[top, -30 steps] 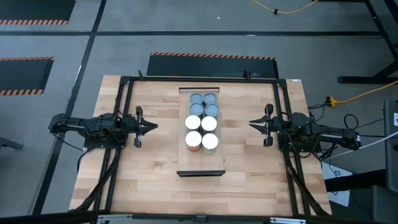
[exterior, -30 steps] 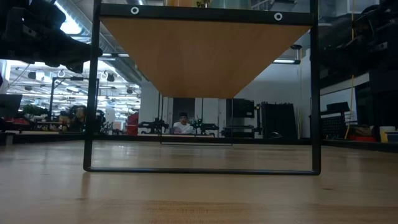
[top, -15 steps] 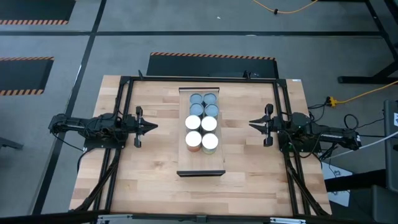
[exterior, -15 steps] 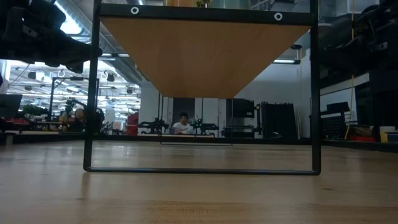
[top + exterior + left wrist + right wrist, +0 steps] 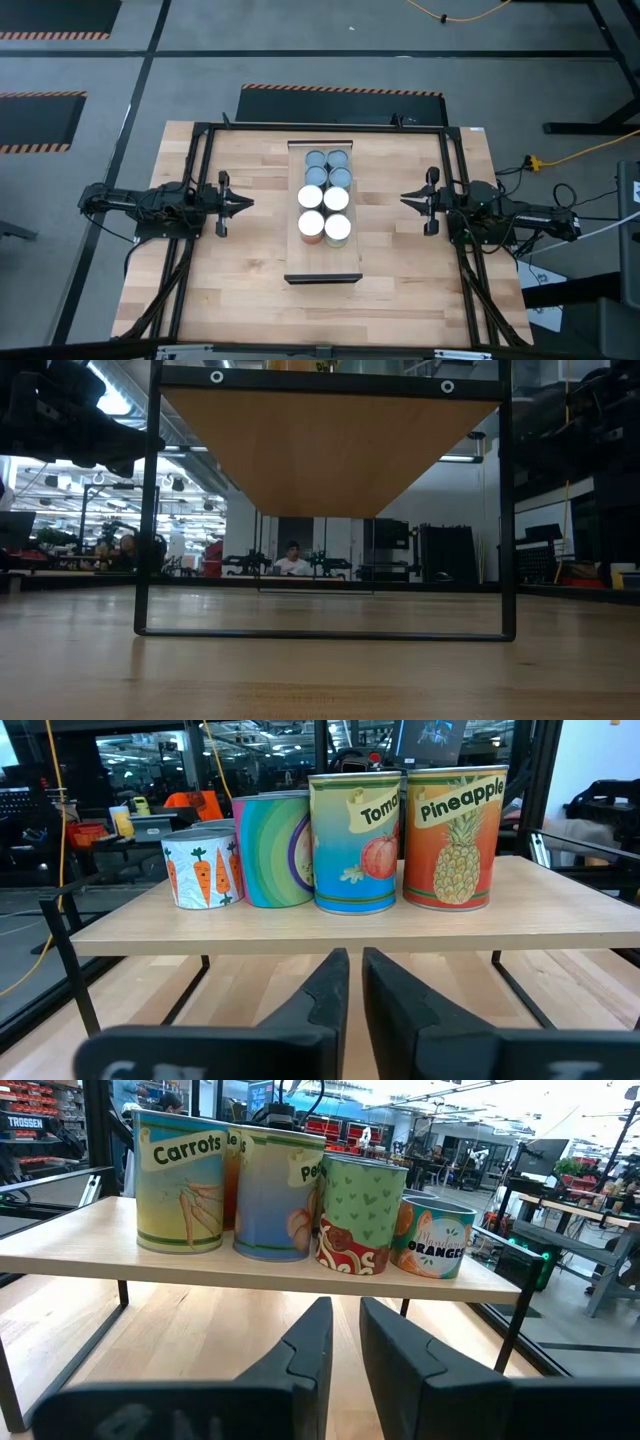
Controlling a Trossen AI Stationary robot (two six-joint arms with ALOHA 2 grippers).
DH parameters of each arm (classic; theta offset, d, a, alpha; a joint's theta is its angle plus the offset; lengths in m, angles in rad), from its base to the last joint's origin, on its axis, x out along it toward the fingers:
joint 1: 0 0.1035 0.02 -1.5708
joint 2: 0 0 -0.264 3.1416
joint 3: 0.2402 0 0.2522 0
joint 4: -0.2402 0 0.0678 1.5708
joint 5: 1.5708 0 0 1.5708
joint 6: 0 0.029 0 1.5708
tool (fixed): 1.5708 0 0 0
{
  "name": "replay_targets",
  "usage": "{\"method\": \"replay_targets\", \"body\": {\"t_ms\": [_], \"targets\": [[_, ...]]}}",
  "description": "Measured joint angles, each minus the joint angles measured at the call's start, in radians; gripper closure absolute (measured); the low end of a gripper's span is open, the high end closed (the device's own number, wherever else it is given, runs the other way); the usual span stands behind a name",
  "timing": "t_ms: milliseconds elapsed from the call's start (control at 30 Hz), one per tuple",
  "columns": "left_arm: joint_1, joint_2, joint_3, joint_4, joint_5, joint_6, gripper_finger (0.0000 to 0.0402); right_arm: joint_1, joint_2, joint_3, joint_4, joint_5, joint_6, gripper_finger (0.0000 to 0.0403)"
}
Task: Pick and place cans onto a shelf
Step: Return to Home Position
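Observation:
Several cans (image 5: 325, 195) stand upright in two rows on the far three quarters of the shelf (image 5: 323, 262), a raised light-wood board on dark legs at the table's middle. The left wrist view shows a pineapple can (image 5: 455, 837), a tomato can (image 5: 354, 842) and a small carrot can (image 5: 201, 868). The right wrist view shows a carrots can (image 5: 180, 1180) and an orange can (image 5: 432, 1237). My left gripper (image 5: 248, 204) is shut and empty, left of the shelf. My right gripper (image 5: 405, 198) is slightly open and empty, right of it. Both point level at the shelf.
A black frame (image 5: 200, 130) runs round the tabletop's edges. The shelf's near end is bare board. In the low view the shelf's underside (image 5: 320, 450) and its dark legs (image 5: 148, 510) fill the picture; people sit in the room far behind.

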Motion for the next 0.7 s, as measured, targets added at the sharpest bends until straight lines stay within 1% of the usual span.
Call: {"method": "replay_targets", "body": {"t_ms": [200, 700], "targets": [[0.000, 0.000, 0.000, 0.000, 0.000, 0.000, 0.0372, 0.000, 0.000, 0.000, 0.000, 0.000, 0.000, 0.0342], [0.000, 0.000, 0.000, 0.000, 0.000, 0.000, 0.0395, 0.000, 0.000, 0.000, 0.000, 0.000, 0.000, 0.0342]]}}
